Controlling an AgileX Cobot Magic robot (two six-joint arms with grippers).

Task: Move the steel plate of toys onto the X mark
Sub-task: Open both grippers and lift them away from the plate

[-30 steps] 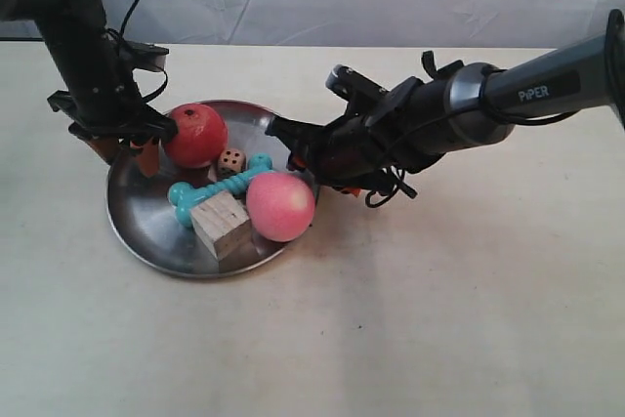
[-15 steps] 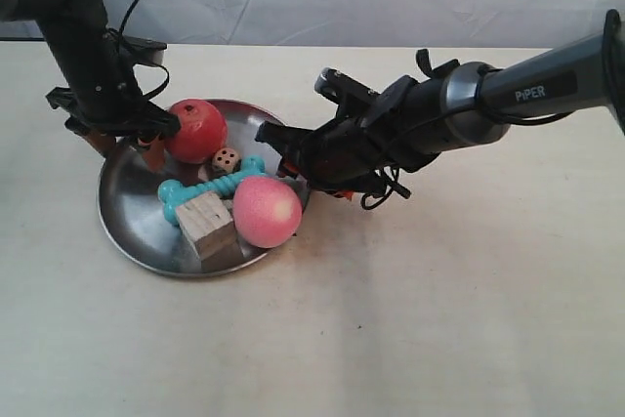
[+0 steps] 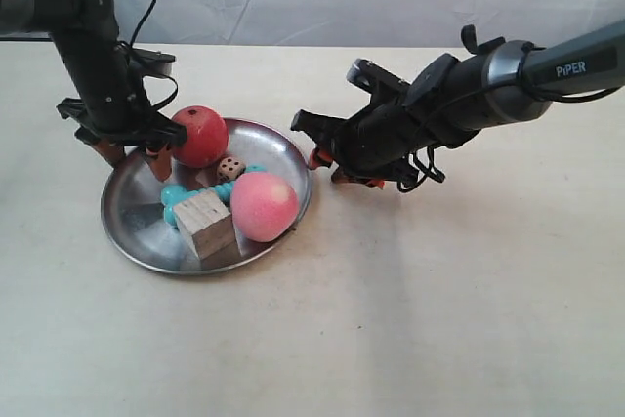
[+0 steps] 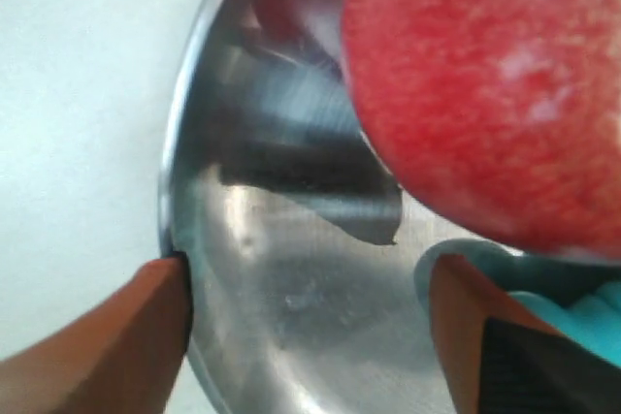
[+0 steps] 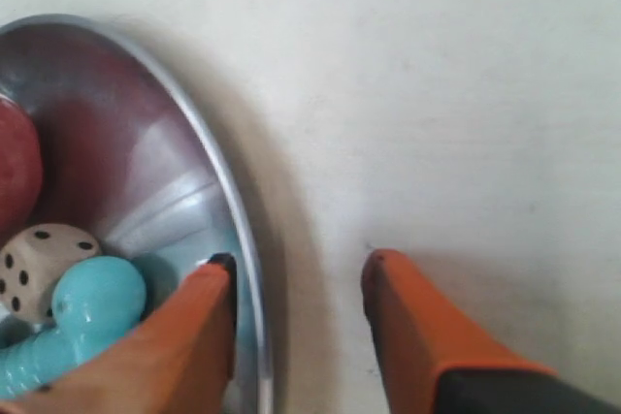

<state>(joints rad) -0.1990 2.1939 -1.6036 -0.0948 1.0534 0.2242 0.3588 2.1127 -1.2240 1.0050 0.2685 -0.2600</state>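
Your left gripper [image 4: 306, 307] and right gripper [image 5: 299, 273] straddle opposite rims of the steel plate [image 3: 137, 207] on the table [image 3: 439, 319], jaws spread, clamping nothing. Since half a second ago the right arm has drawn back outward.

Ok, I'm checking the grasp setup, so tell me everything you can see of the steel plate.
The steel plate is a round, shallow, shiny metal dish with a raised rim, lying flat on the table. It holds a red ball, pink egg-shaped ball, teal bone, wooden cube and die. The left gripper and right gripper, both open, straddle its rim on opposite sides.
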